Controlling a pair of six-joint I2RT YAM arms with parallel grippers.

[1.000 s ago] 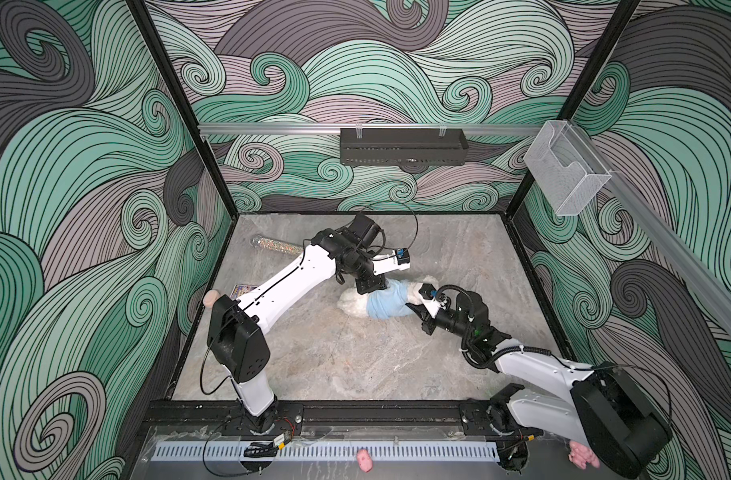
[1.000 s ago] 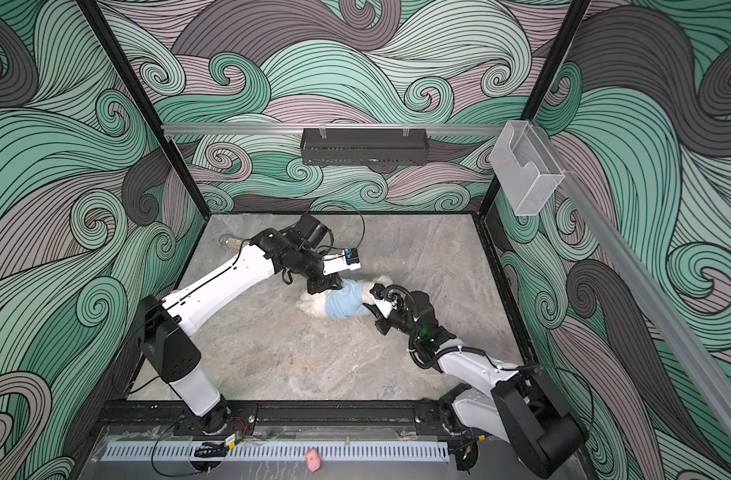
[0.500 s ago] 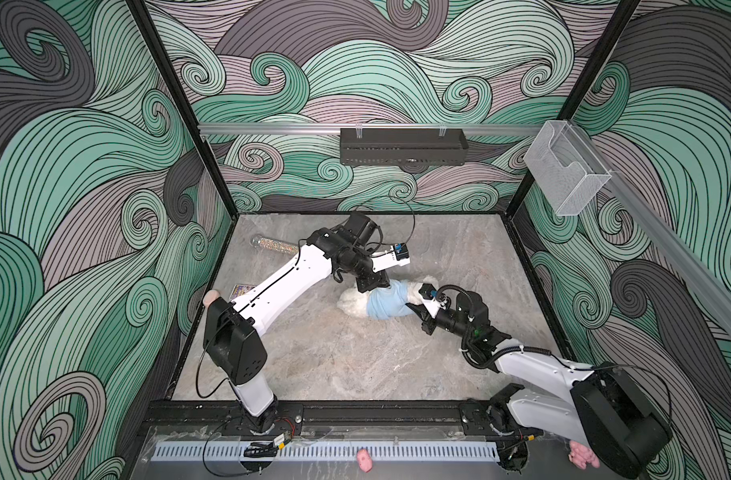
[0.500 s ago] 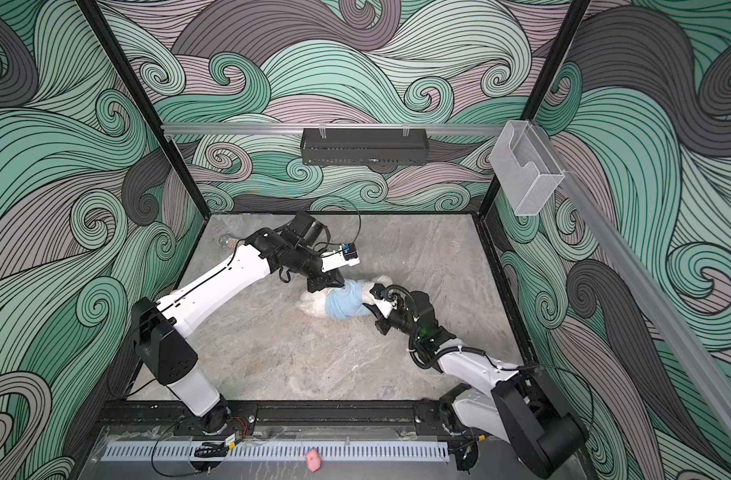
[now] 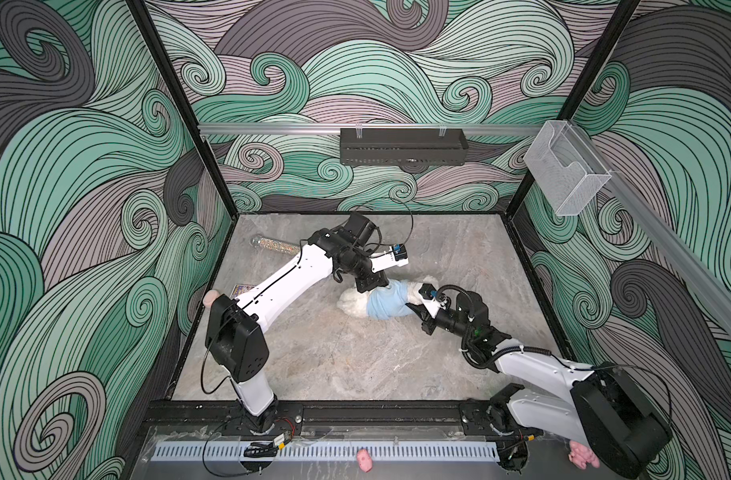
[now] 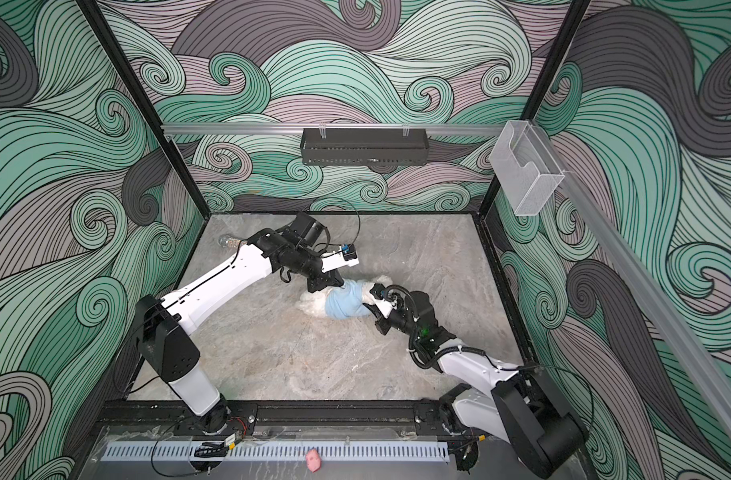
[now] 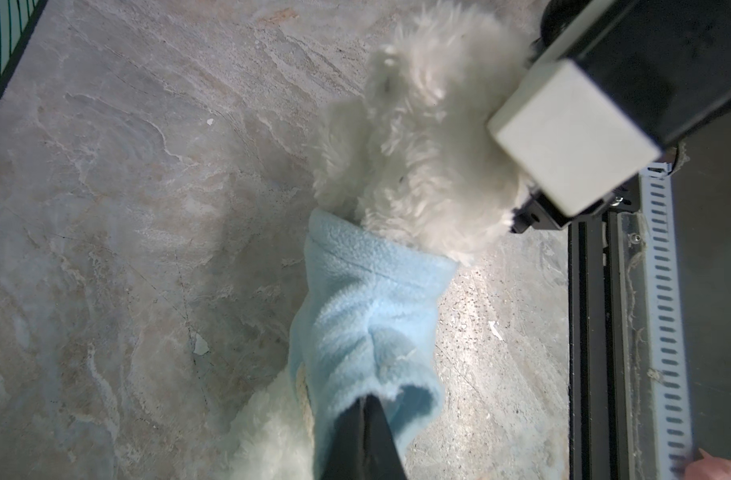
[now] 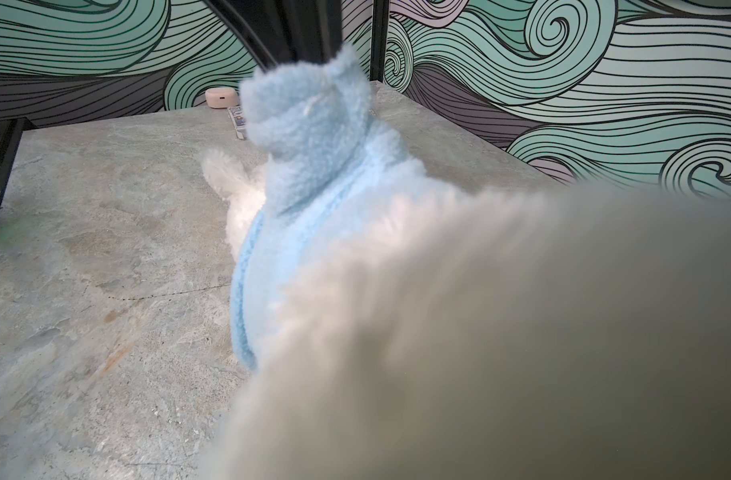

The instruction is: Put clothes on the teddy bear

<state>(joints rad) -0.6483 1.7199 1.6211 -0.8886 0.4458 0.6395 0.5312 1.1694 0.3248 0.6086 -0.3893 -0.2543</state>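
Lengthwise, the teddy bear [image 5: 352,305] lies left-to-right across the table [image 5: 355,365].

a grey marbled tabletop [image 5: 334,357] is filling the lower middle of both top views. the teddy bear [image 5: 352,302], in a blue sweater [image 5: 386,300], is lying near its centre. a glittery tube [image 5: 274,245] is resting toward its upper left corner. a small printed card [image 5: 242,289] and a pink case [image 5: 211,298] are sitting at its left edge.

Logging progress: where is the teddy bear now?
In both top views the teddy bear lies near the middle of the table, between the left claw and right claw, wearing a light blue garment.
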